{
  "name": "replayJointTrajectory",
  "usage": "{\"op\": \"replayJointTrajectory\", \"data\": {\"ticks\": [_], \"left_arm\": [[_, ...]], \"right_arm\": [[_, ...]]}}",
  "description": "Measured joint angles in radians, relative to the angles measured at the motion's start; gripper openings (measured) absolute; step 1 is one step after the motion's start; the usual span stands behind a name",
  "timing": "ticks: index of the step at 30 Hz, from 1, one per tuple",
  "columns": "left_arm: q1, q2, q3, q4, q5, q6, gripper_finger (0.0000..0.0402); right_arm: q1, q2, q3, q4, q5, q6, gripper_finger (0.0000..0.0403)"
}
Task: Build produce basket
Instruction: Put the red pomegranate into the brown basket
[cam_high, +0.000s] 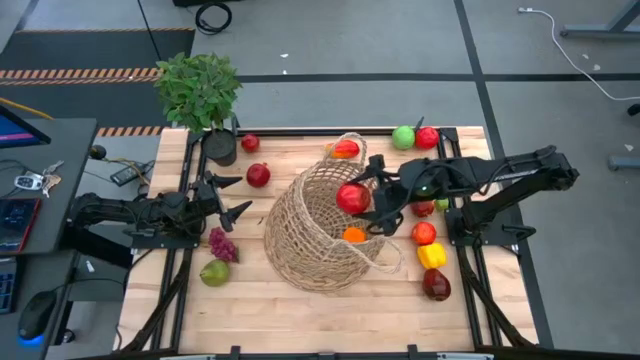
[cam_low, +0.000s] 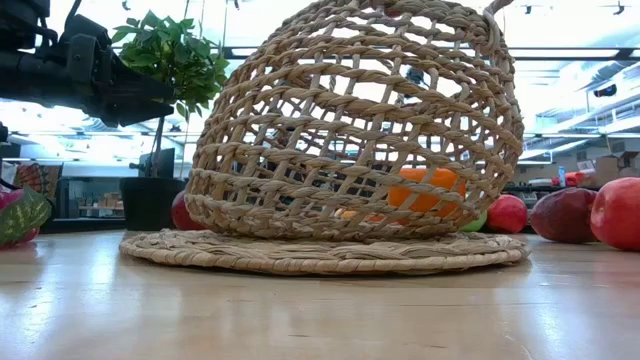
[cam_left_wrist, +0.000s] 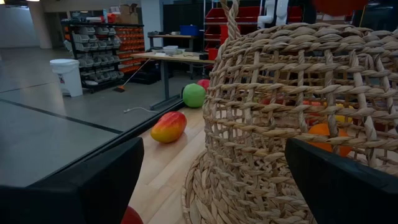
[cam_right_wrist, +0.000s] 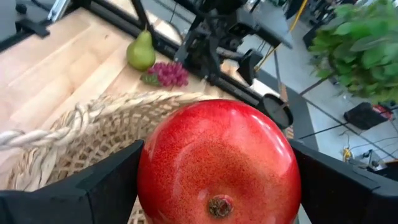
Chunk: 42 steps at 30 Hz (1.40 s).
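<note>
The tan wicker basket stands upright on the table, its mouth facing up, with an orange fruit inside it. My right gripper is shut on a round red fruit over the basket's mouth; the right wrist view shows this fruit filling the gap between the fingers. My left gripper is open and waits just left of the basket, near a red fruit. Purple grapes and a green pear lie by the left arm. My right gripper pinches the red fruit between its two fingers, one on each flank. The fingers reach in from the table's right side, roughly level. The fruit is lifted clear above the basket's rim, with its calyx end facing the wrist camera.
More produce lies right of the basket: red fruits, a yellow pepper, a dark red one. At the far edge are a green apple, a red fruit and a mango. A potted plant stands at the far left corner.
</note>
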Motion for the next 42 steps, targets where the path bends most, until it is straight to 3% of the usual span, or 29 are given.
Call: {"op": "replayJointTrajectory", "data": {"ticks": [17,33,38,42], "left_arm": [[0.000,0.000,0.000,0.000,0.000,0.000,0.0398],[0.000,0.000,0.000,0.000,0.000,0.000,0.0398],[0.000,0.000,0.000,0.000,0.000,0.000,0.0398],[0.000,0.000,0.000,-0.002,0.000,0.000,0.0398]], "right_arm": [[-0.031,0.159,0.000,-0.068,0.044,0.074,0.0374],[-0.140,0.294,-0.002,-0.092,-0.187,0.029,0.0374],[-0.157,0.281,-0.046,-0.042,-0.200,-0.017,0.0374],[-0.184,0.272,-0.097,0.040,-0.278,0.006,0.0373]]}}
